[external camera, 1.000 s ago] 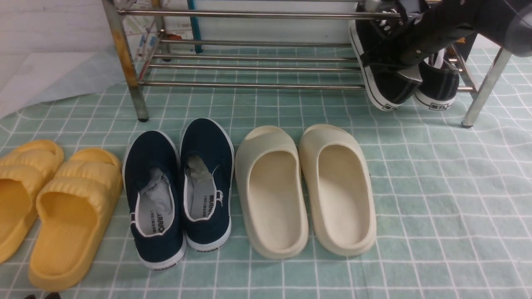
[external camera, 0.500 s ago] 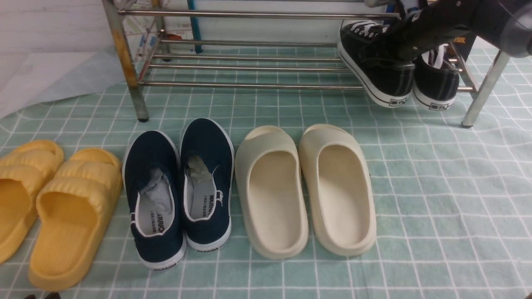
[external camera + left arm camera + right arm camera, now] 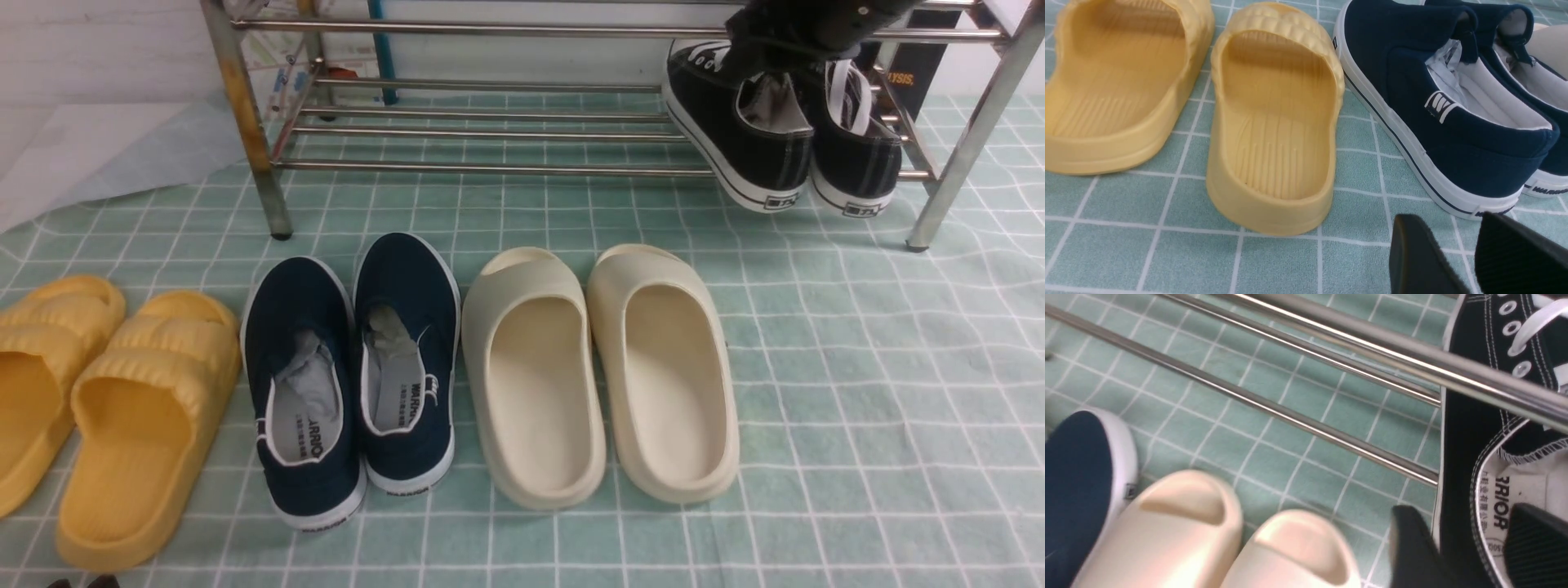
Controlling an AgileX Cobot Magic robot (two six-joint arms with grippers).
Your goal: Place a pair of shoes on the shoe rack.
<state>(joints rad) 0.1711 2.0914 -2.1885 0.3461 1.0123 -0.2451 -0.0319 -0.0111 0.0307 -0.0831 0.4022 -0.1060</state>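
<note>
The pair of shoes (image 3: pixel 775 139) rests on the lower rails at the right end of the shoe rack (image 3: pixel 490 170), heels overhanging the front rail. The right tool (image 3: pixel 1466 522) stands spread astride one collar, pinching nothing. Placement appears complete; the next move is to withdraw upward without snagging that collar.

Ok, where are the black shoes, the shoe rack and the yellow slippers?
black shoes (image 3: pixel 771 163): front view, on the heel of the left one.
shoe rack (image 3: pixel 490 169): front view, on its lowest front rail.
yellow slippers (image 3: pixel 139 433): front view, on the footbed of the right one.
</note>
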